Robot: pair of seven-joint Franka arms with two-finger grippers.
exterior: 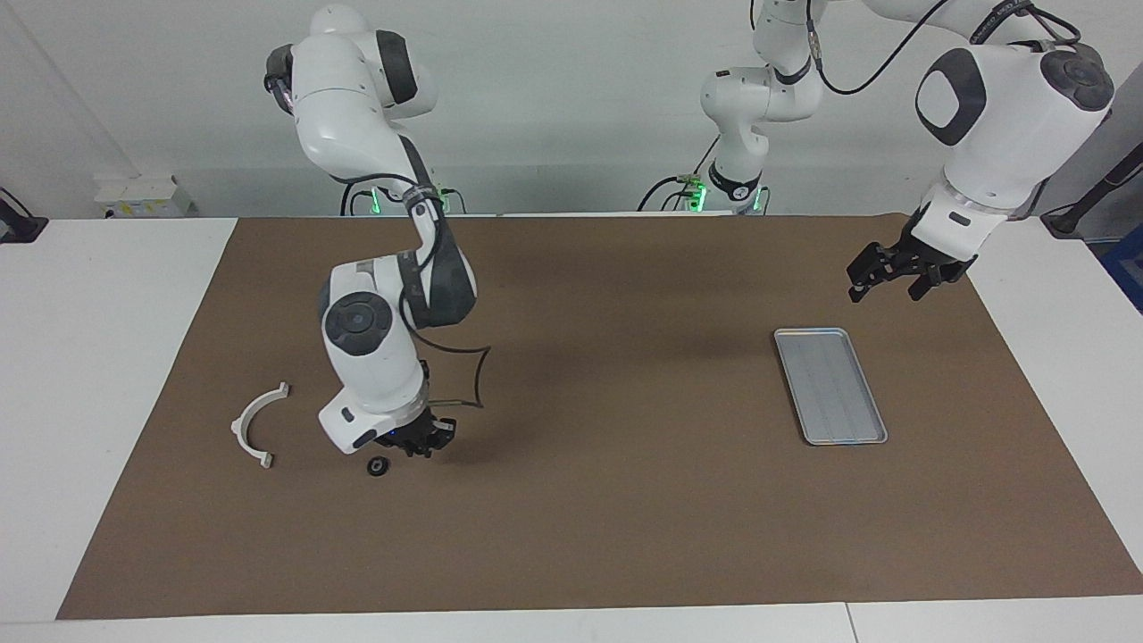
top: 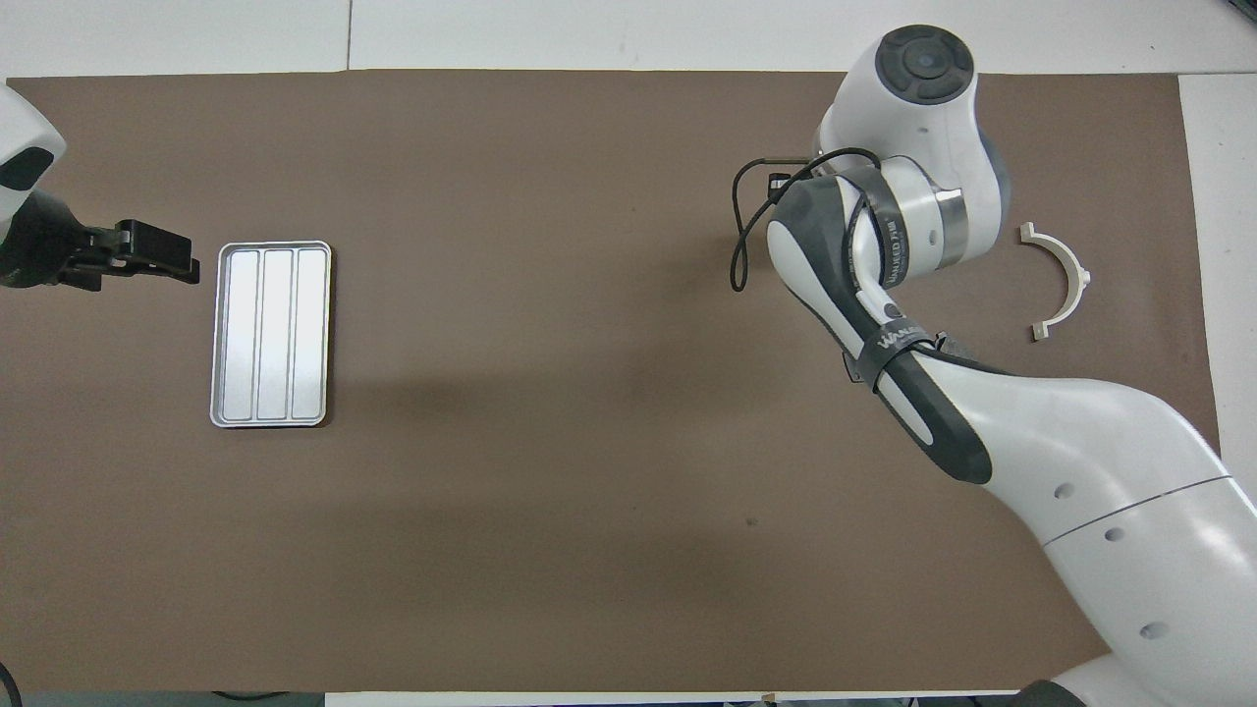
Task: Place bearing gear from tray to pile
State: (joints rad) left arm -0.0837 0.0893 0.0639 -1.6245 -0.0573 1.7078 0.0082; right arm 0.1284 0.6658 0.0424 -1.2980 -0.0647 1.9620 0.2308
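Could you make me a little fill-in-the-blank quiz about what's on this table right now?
1. The flat ribbed silver metal tray holds ____ parts.
2. The small black round bearing gear lies on the brown mat beside the ____ half-ring plastic bracket.
3. The right gripper hangs low next to the bearing gear, while the ____ gripper waits near the tray.

Missing words: no; white; left

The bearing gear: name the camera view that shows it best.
The facing view. There the bearing gear lies in plain sight on the mat beside the right gripper, near the white bracket. In the overhead view the right arm covers it entirely.
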